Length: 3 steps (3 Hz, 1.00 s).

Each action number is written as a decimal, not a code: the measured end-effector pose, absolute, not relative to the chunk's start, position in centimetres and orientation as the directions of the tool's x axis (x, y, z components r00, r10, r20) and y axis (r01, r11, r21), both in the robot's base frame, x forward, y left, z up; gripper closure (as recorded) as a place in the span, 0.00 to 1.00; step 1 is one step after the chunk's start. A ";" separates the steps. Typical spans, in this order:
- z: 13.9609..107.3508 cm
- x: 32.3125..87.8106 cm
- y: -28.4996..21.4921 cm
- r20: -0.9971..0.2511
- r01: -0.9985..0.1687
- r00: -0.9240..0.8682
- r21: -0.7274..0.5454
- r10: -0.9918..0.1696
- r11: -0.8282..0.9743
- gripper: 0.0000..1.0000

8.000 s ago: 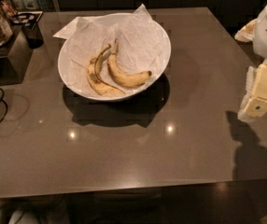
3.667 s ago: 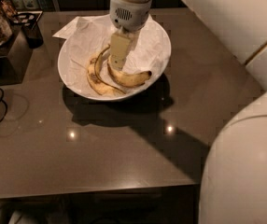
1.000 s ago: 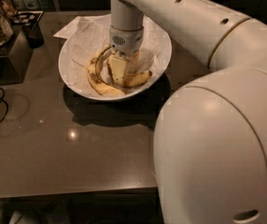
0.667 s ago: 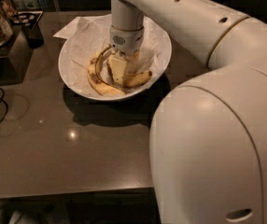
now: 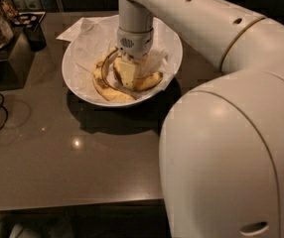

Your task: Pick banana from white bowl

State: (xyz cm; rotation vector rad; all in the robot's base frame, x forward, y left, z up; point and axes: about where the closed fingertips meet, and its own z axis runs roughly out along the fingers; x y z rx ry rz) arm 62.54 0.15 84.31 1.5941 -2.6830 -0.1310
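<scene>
The gripper is pointing straight down into the white bowl just left of centre towards the back of the table, pressing onto the banana. I cannot tell whether it is gripping. The banana is lying on the crinkled paper, just right of a thinner spotted banana.

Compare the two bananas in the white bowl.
The banana is plumper and cleaner yellow; the spotted banana is thinner, with dark edges. The gripper sits over the banana, hiding its middle; the spotted banana lies uncovered beside it. Both are curved and lie in the white bowl.
</scene>
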 end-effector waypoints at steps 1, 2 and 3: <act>84.3 62.5 0.2 -0.027 -0.876 -0.479 0.081 -0.877 0.476 1.00; 84.5 63.1 0.6 -0.055 -0.880 -0.474 0.061 -0.879 0.471 1.00; 86.0 62.4 0.4 -0.069 -0.887 -0.461 0.041 -0.885 0.460 1.00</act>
